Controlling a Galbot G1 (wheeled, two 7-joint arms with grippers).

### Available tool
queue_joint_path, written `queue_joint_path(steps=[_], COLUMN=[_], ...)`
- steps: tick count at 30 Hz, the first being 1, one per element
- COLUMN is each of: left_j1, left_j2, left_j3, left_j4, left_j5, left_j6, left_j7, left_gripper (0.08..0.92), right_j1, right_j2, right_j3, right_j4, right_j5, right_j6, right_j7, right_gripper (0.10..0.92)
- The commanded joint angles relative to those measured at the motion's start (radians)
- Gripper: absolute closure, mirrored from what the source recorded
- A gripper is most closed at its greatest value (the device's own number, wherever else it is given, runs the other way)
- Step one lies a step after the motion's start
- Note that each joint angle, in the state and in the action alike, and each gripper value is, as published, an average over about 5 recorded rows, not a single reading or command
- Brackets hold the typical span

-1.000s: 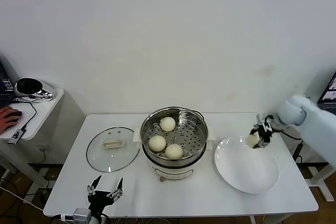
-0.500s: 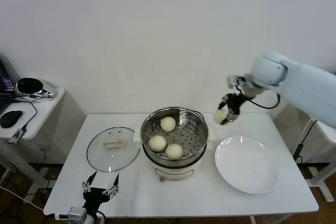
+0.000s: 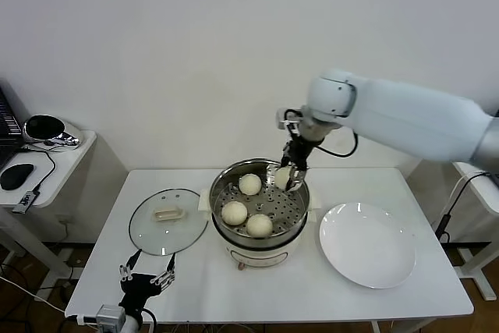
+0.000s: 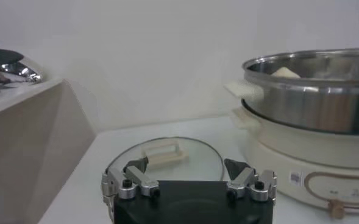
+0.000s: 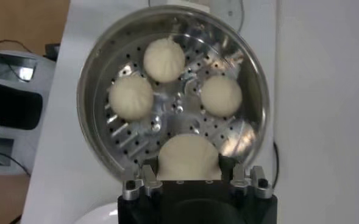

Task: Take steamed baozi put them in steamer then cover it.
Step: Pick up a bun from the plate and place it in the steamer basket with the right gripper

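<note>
Over steamer (image 5: 173,91), right gripper (image 5: 191,182) clasping baozi (image 5: 188,157)

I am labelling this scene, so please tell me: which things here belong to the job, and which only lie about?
Belong to the job:
- steamer
- three baozi on its tray
- fourth baozi, held by the right gripper over the steamer
- glass cover, lying on the table beside the steamer

Only lying about:
- white plate
- side desk with a mouse
- left gripper, parked open at the table's near edge
</note>
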Motion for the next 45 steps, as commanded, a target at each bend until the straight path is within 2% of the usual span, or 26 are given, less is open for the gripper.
queue_joint_path(steps=[1, 15, 35, 37, 41, 45], left_j1=[-0.004, -0.020, -0.021, -0.021, -0.022, -0.018], left_j2=[0.003, 0.002, -0.002, -0.001, -0.003, -0.004], left_j3=[0.004, 0.007, 0.013, 0.012, 0.012, 0.009], left_j4=[0.009, 0.036, 0.037, 0.035, 0.028, 0.016], left_j5=[-0.002, -0.002, 0.000, 0.001, 0.002, 0.002], left_j6=[0.000, 0.001, 0.002, 0.002, 0.004, 0.006], left_j7=[-0.001, 0.003, 0.005, 0.006, 0.008, 0.011], left_gripper=[0.177, 0.177, 0.177, 0.177, 0.177, 0.177], right_j1=[-0.082, -0.174, -0.197, -0.189, -0.161, -0.126], right_j2=[0.125, 0.124, 0.113, 0.103, 0.065, -0.031], right_j3=[-0.038, -0.005, 0.030, 0.033, 0.049, 0.102], right_j4=[-0.105, -0.181, -0.189, -0.175, -0.132, -0.059], right_j5=[-0.011, -0.107, -0.126, -0.120, -0.107, -0.088], right_j6=[-0.028, -0.015, -0.015, -0.018, -0.021, -0.017], right_j7=[0.017, 0.020, 0.021, 0.021, 0.014, 0.013], right_gripper=[0.406, 0.406, 0.404, 0.385, 0.283, 0.213])
